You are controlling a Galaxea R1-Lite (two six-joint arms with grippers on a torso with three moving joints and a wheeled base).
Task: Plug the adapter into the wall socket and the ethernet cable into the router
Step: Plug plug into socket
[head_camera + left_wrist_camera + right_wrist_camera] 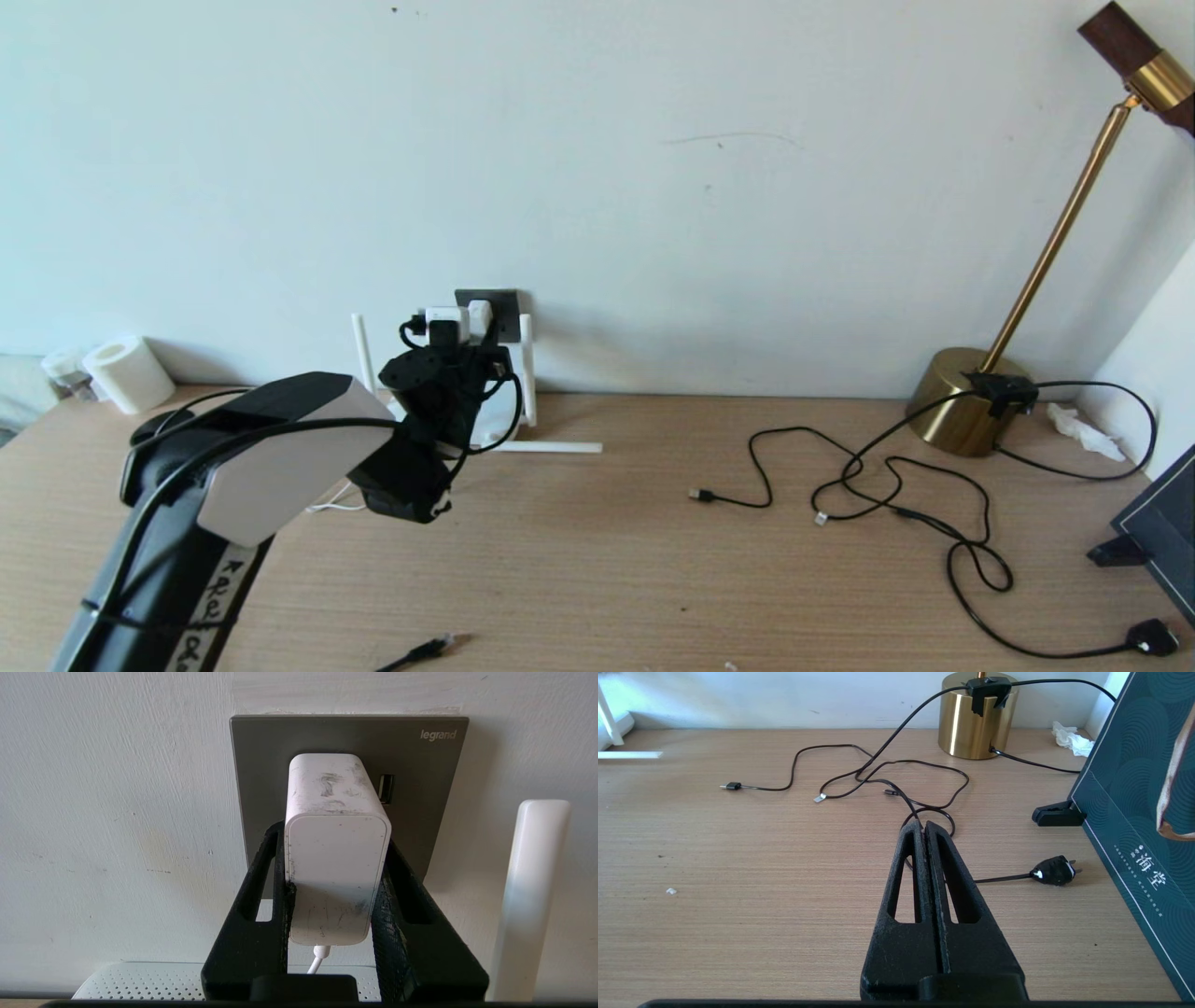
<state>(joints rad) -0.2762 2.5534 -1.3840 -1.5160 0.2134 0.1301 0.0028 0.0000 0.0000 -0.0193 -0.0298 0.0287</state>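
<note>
My left gripper (pixel 334 836) is shut on the white adapter (pixel 336 858), one finger on each side. The adapter's far face sits against the dark grey wall socket (pixel 420 788) and its pins are hidden. Its thin white cord (pixel 317 961) hangs down. In the head view the adapter (pixel 480 317) is at the wall socket (pixel 509 308). The white router (pixel 140 980) lies below it, with one antenna (pixel 528 896) standing beside the socket. The ethernet cable (pixel 425 649) lies at the table's front edge. My right gripper (pixel 923 823) is shut and empty above the table.
A brass lamp base (pixel 962 401) stands at the back right with thin black cables (pixel 887 485) looping in front of it. A black mains plug (pixel 1153 637) and a dark box (pixel 1162 541) are at the far right. A paper roll (pixel 126 373) is at the back left.
</note>
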